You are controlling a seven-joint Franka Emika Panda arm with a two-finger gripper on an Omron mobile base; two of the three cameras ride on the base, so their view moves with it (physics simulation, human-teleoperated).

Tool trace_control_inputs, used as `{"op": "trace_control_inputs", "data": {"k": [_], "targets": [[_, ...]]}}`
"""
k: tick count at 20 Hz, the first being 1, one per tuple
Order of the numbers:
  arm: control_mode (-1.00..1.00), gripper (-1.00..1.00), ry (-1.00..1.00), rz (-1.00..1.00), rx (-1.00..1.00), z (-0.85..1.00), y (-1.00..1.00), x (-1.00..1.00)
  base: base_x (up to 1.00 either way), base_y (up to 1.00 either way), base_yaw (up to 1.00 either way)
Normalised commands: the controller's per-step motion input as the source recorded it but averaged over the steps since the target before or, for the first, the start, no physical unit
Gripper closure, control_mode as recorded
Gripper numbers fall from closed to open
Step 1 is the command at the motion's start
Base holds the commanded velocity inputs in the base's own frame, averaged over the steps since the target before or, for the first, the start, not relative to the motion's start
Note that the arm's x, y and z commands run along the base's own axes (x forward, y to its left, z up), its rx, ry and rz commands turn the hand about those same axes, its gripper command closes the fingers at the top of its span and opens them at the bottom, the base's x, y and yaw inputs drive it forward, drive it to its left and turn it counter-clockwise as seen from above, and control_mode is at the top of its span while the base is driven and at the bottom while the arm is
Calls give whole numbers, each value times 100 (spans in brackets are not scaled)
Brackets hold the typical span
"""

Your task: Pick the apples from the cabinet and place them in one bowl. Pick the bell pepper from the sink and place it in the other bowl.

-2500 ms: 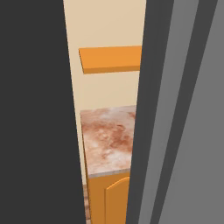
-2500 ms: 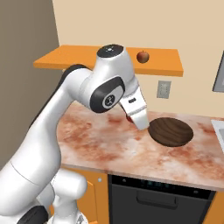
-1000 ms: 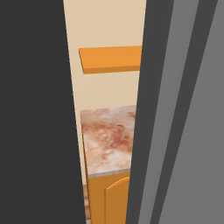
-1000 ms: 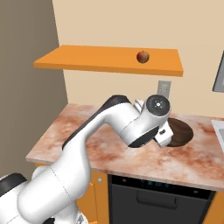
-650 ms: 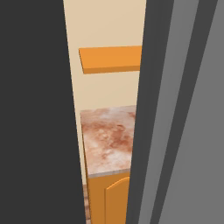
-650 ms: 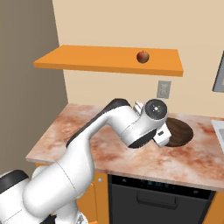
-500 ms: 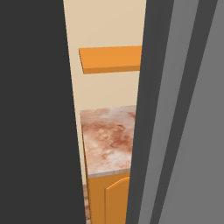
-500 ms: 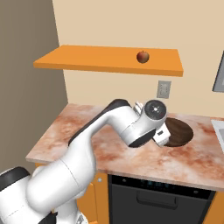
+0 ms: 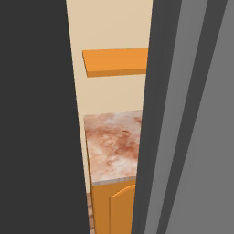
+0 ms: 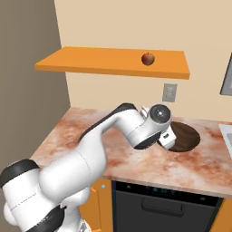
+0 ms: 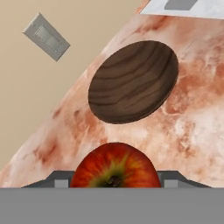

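The end effector (image 11: 114, 181) holds a red apple (image 11: 114, 166) between its two grey fingers (image 11: 59, 179), the fruit filling the gap so that only the finger tops show on either side of it. From the right base view the end effector (image 10: 166, 139) hangs low over the marbled worktop (image 10: 136, 158), right at the near left rim of a dark wooden bowl (image 10: 183, 136), with the white arm stretched out long from the near left.

Seen along the hand, the dark wooden bowl (image 11: 133, 81) lies just beyond the apple with its inside bare, and a strip of bare worktop (image 11: 192, 127) separates the two. Past the bowl a pale sink edge (image 11: 186, 8) meets the worktop, well apart from the rim. A grey wall socket (image 11: 46, 36) sits on the beige wall beside it.

Above, the flat orange cabinet (image 10: 113, 61) juts out from the wall, and a second apple (image 10: 147, 58) rests on top of it towards its right end, near the front edge. There is plenty of open air between the cabinet underside and the arm.

To the left, the worktop (image 9: 114, 144) ends at a straight edge over an orange cupboard door (image 9: 119, 210).
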Motion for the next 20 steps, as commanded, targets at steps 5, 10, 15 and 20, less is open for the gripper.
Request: {"op": "trace_control_inputs", "data": {"k": [5, 10, 15, 20], "targets": [[-100, 100, 1, 0, -7, -15, -9, 32, 0, 0, 0], [-100, 100, 0, 0, -6, -13, -13, 30, 0, 0, 0], [-100, 100, 3, 0, -3, -13, -19, 26, 0, 0, 0], [-100, 100, 12, 0, -4, -13, -19, 24, 0, 0, 0]]}}
